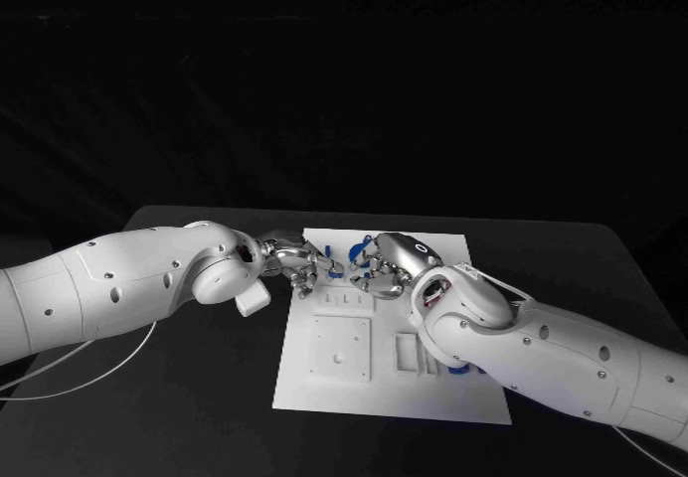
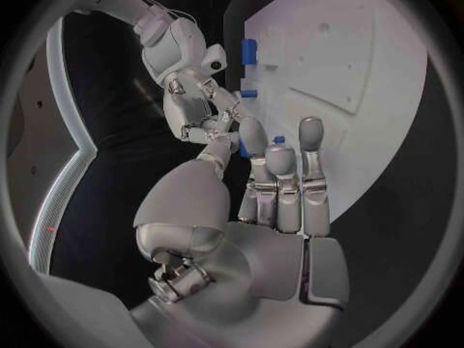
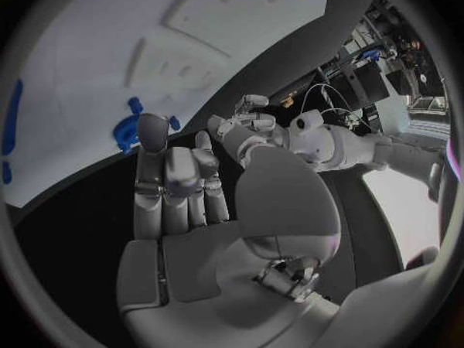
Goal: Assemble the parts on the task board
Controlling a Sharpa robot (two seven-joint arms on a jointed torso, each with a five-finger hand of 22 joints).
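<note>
With the left hand (image 1: 294, 263) and right hand (image 1: 380, 266) both nearly closed over the white rectangular task board (image 1: 344, 383), close slowly on one small blue plastic part (image 3: 127, 131).

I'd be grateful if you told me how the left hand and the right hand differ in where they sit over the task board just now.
The left hand reaches in at the task board's far left edge; the right hand sits further in over the board's far middle. The left arm lies mostly over the black table; the right arm crosses the board's right side. Both hover close together with fingers curled, the left on a small blue part.
</note>
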